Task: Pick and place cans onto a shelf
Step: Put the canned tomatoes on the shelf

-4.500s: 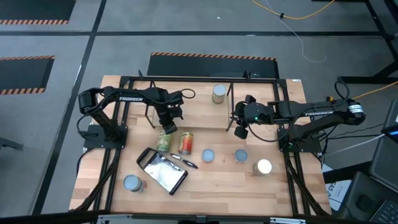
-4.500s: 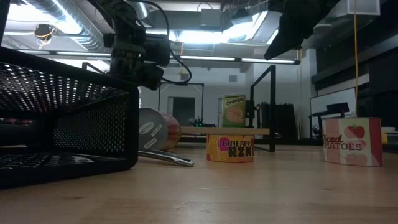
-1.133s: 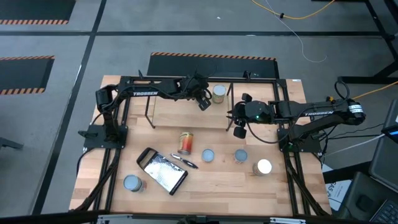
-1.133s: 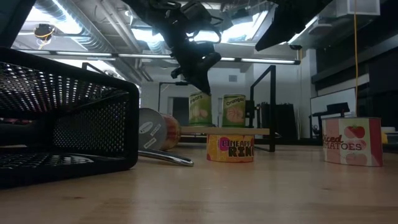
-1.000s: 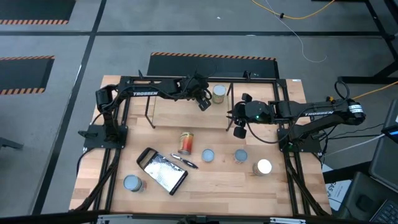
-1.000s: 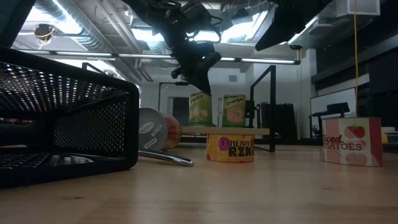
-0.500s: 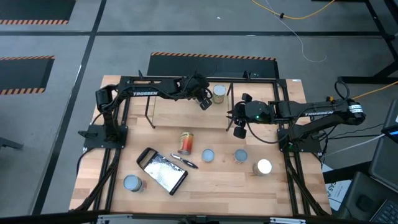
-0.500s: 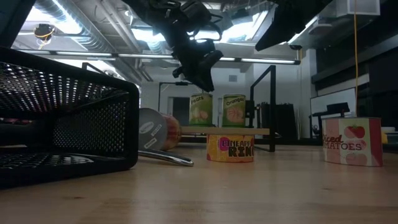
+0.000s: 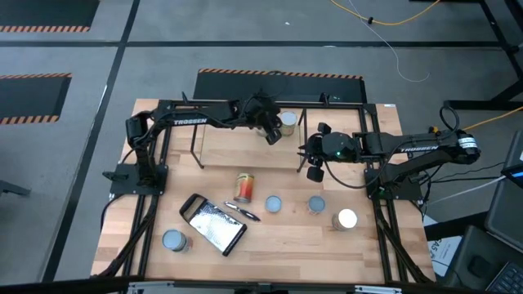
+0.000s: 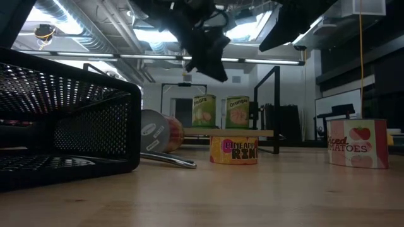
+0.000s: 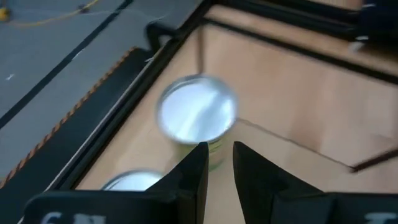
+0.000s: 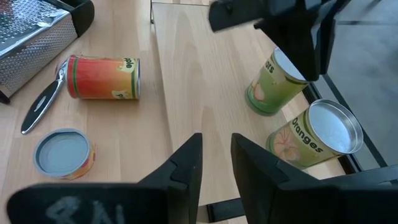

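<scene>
Wooden surface [image 9: 294, 245] is strewn with loose cans, a grater [image 9: 214, 224] and one orange-red can [image 12: 104, 78] lying sideways. Two cans [image 10: 204, 111] are stood upright together on the shelf [image 10: 228, 132]. Above them the left gripper [image 9: 272, 133] is held empty, fingers narrowly parted; the right gripper [image 9: 315, 169], likewise empty and parted, is kept beside the shelf.

The left arm stretches across the back of the table, its left gripper [image 9: 272, 131] raised in the air with the two fingers [image 11: 194, 171] standing close together, only a narrow gap between them and nothing in it. The right arm reaches in from its side, the right gripper [image 9: 314, 168] hanging with its fingers [image 12: 186, 163] slightly parted and empty.
</scene>
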### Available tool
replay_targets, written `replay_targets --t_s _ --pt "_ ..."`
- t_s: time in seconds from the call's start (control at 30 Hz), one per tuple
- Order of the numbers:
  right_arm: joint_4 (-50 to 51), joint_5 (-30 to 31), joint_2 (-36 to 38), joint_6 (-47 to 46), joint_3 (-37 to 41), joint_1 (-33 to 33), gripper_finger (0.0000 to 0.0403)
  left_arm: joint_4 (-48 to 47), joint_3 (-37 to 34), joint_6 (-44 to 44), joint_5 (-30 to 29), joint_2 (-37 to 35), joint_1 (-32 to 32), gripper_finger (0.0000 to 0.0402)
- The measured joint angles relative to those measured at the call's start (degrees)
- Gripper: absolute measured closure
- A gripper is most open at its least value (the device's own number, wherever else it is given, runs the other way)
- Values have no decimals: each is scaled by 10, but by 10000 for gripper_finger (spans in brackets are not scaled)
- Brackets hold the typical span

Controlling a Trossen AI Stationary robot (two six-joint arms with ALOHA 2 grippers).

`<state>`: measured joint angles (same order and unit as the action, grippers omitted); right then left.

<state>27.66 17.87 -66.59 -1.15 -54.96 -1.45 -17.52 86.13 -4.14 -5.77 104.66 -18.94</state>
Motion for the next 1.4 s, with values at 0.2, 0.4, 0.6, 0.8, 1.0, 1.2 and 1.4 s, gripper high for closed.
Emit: replay_targets --t_s 0.2,0.4,0.6,0.8,1.0,1.2,1.4 --pt "1 0 0 -1 0 0 313 -73 59 49 27 0 25 335" --pt "4 -1 0 -1 0 0 313 -149 116 89 25 -16 59 335" --pt "5 -2 0 -8 0 0 311 -208 113 104 25 -95 78 335" --pt "10 -1 0 -16 -11 0 277 -165 -18 88 21 -209 87 335" --pt "12 -17 0 -42 -48 0 247 -44 -230 63 21 -329 107 335" --pt "71 -130 0 -114 -141 -4 245 86 -381 46 23 -393 137 335" --pt "189 -224 0 -336 -218 -29 245 196 -471 47 23 -402 160 335"
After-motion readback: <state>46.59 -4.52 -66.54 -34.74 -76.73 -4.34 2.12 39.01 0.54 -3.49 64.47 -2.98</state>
